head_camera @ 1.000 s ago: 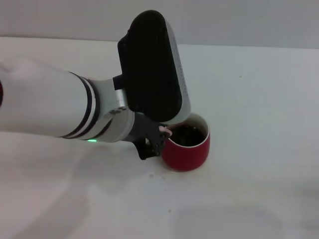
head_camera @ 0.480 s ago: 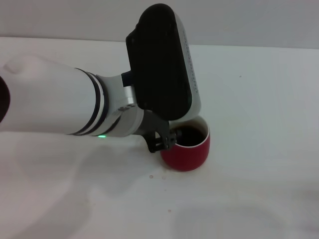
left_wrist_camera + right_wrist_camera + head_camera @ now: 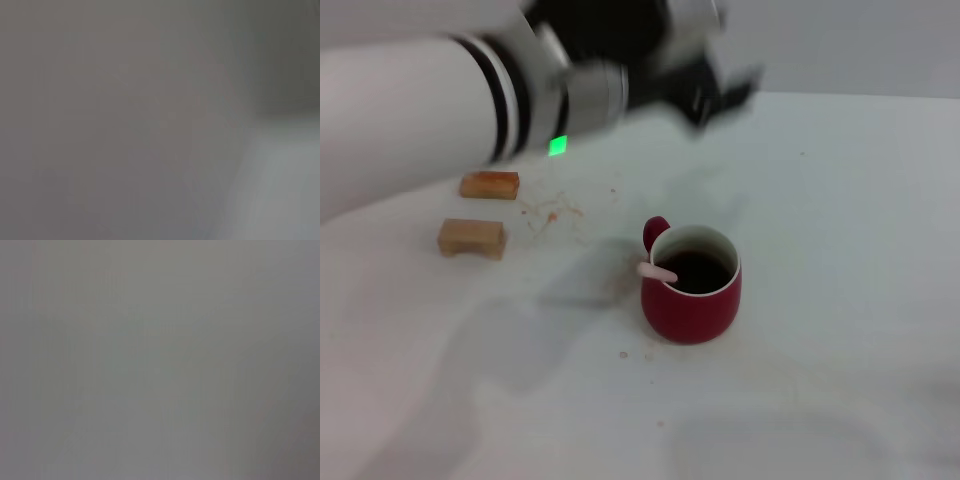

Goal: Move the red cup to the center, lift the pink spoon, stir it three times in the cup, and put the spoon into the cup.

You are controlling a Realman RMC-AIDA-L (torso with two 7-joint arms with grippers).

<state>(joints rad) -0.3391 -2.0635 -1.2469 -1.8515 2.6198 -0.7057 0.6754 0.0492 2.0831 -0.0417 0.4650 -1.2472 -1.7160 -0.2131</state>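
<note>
My left pincer hangs raised; whether its fingers are open, I cannot tell. Below and nearer the body stands the red cup, the pink spoon resting inside, handle over the rim. Judgement: the glossy, liquid-filled cup wants a firm wall grip; the spoon is light and slim. Two tan blocks lie left.

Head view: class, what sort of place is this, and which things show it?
Probably a robot test bench, not a kitchen: a plain white table holding only the red cup with the pink spoon in it, two tan blocks, and a robot arm above.
</note>
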